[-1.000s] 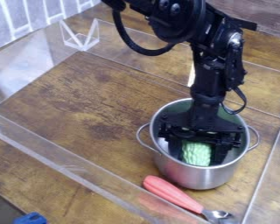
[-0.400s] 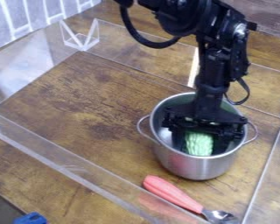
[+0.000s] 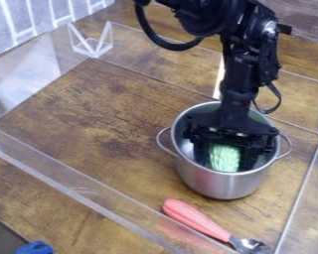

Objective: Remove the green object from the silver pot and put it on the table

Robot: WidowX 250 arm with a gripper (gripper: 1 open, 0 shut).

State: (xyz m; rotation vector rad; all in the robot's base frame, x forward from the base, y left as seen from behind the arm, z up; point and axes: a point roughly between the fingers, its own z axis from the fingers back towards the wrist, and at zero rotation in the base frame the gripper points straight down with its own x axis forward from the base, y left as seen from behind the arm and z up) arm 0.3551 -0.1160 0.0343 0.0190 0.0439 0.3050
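Gripper (image 3: 231, 147) points straight down into the silver pot (image 3: 226, 182) with its jaws clenched on the green object (image 3: 227, 157) — the black fingers sit on either side of it, roughly level with the pot's rim.

The green object is pale green, ridged and oblong. It hangs end-down between the fingers, and its lower part is inside the pot, above the pot floor as far as the view shows. I can't tell if its bottom end is touching the inside of the pot.

The pot is shiny steel, round and straight-sided with no lid. One small handle shows on the left of the rim and another on the right. It stands on the table (image 3: 95, 109), a dark brown wood-grain top, towards the right side of the frame.

The black robot arm (image 3: 244, 50) comes in from the top of the frame and drops nearly vertically onto the pot, with cables looped near the wrist.

A red-handled utensil (image 3: 199, 220) lies flat on the table in front of the pot — near it but not touching, with its metal end towards the bottom right corner.

Clear acrylic walls (image 3: 69, 164) surround the tabletop, and a small clear bracket (image 3: 90, 40) stands at the far left corner. A blue item (image 3: 35, 248) is only partly visible at the bottom left edge, so I can't identify it.
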